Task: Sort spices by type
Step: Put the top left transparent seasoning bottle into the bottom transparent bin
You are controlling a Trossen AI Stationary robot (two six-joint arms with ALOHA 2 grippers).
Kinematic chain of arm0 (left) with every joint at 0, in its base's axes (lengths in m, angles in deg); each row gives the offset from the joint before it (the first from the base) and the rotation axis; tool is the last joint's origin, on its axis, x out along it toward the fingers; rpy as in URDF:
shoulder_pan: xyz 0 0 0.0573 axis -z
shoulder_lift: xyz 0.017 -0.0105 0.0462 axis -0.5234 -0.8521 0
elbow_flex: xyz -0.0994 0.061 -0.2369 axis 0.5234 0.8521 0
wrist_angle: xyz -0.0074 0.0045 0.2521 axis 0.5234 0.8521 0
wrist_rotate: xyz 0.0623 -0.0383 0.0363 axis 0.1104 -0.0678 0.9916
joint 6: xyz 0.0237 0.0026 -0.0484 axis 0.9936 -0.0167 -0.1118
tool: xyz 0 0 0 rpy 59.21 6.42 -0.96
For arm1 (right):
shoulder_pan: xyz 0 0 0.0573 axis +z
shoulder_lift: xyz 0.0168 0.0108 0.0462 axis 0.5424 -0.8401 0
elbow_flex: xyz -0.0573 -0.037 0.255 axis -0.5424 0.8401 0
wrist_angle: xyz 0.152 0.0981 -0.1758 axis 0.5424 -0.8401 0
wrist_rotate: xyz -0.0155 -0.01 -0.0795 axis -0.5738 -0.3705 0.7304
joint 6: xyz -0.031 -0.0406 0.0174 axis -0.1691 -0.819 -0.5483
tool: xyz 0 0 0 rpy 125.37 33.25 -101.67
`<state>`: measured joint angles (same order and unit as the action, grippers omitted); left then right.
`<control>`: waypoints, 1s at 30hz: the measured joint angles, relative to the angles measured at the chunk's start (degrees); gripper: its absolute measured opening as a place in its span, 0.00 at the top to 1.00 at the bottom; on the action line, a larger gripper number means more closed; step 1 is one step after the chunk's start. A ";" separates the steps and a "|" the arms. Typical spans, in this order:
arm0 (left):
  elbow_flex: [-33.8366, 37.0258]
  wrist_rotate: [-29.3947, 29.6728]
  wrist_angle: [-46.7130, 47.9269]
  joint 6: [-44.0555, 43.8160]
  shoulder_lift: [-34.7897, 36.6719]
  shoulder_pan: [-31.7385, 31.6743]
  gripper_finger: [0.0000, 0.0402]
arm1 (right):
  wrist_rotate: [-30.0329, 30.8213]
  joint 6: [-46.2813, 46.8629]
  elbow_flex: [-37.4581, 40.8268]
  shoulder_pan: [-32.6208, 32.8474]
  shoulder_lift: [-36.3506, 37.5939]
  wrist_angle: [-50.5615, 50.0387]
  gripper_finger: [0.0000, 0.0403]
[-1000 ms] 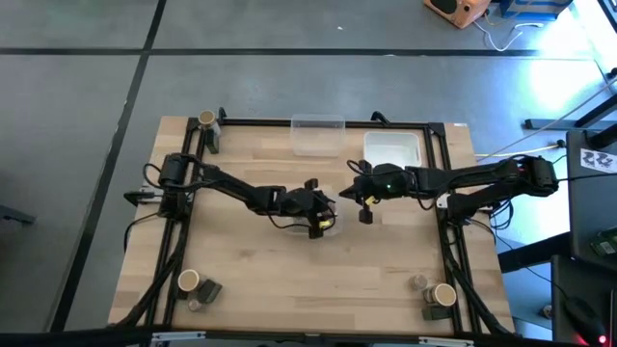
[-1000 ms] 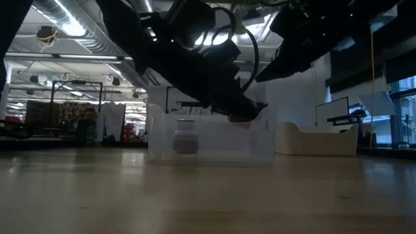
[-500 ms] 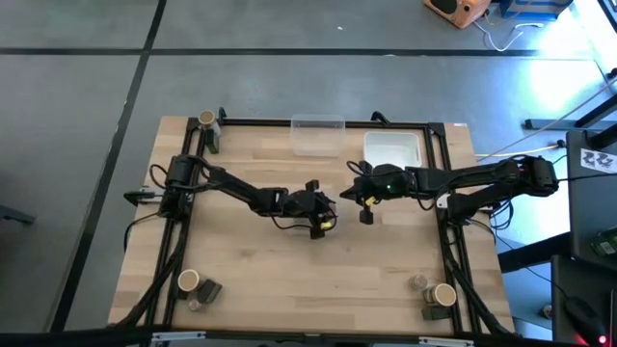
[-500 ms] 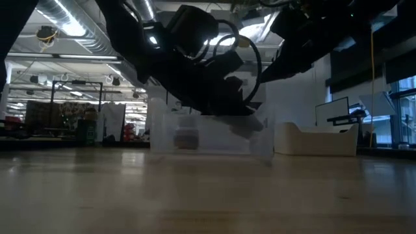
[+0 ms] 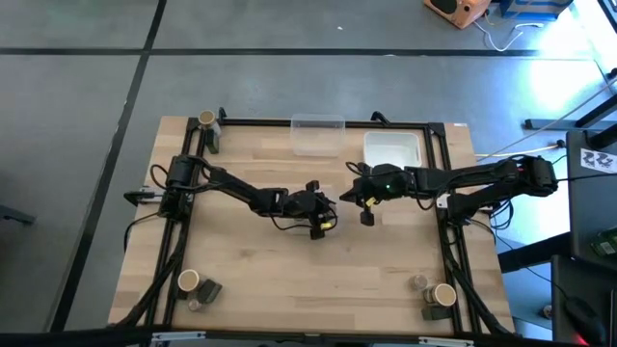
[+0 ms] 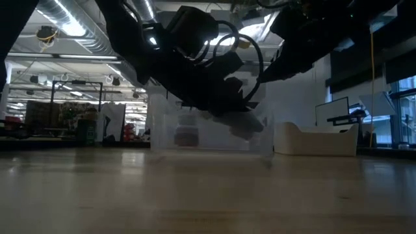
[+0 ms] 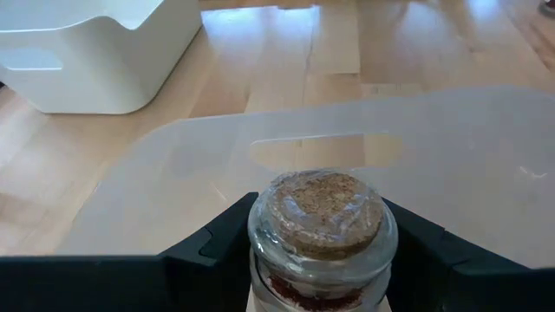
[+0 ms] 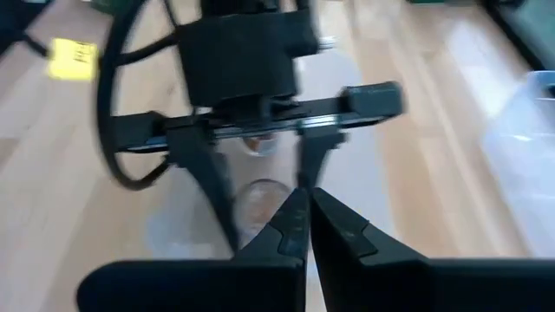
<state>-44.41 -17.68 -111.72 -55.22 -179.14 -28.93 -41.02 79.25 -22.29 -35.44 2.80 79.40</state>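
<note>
My left gripper [image 5: 330,208] is at the table's middle, shut on a small glass spice jar [image 7: 323,217] with a cork top and red spice inside. Around it stands a clear plastic bin [image 7: 434,173], its wall with a handle slot facing the jar. In the low view another jar [image 6: 186,135] shows through the bin [image 6: 208,140]. My right gripper [image 5: 364,214] hangs shut just to the right of the left one, over the bin, with nothing in it. More spices stand in the table's corners [image 5: 205,120] [image 5: 193,284] [image 5: 434,294]. My left gripper pinches the jar's glass sides just below the cork [image 7: 260,247] between its two fingers [image 7: 217,243], one on each side. The fingers slant down toward the table's right. The jar stands upright, cork up; whether its bottom rests on anything is hidden.
A white tray [image 5: 392,149] stands at the far right and a second clear bin [image 5: 318,135] at the far middle. Black frame rails run along both table sides. The bare wood near the front edge [image 5: 308,280] is open.
My left gripper has sunk a little with the jar, down into the clear bin around it. The jar stays upright in the hold. The right gripper has kept still.
</note>
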 joint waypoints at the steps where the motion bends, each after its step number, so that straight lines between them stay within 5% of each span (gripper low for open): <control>1: 0.00 -0.03 0.01 -0.01 0.00 0.00 0.55 | -1.02 -0.01 0.01 0.00 -0.38 -0.12 0.96; 14: 0.07 -0.02 0.03 0.24 0.00 0.00 0.54 | -5.53 1.59 0.07 0.00 -11.43 7.37 0.96; 30: 0.33 -0.48 0.81 -1.22 -0.31 0.00 0.54 | -3.11 2.00 -0.11 -0.02 -16.44 11.52 0.96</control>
<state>-44.09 -18.16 -110.91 -56.44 -179.44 -28.93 -44.12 81.25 -22.40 -35.46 -13.63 90.92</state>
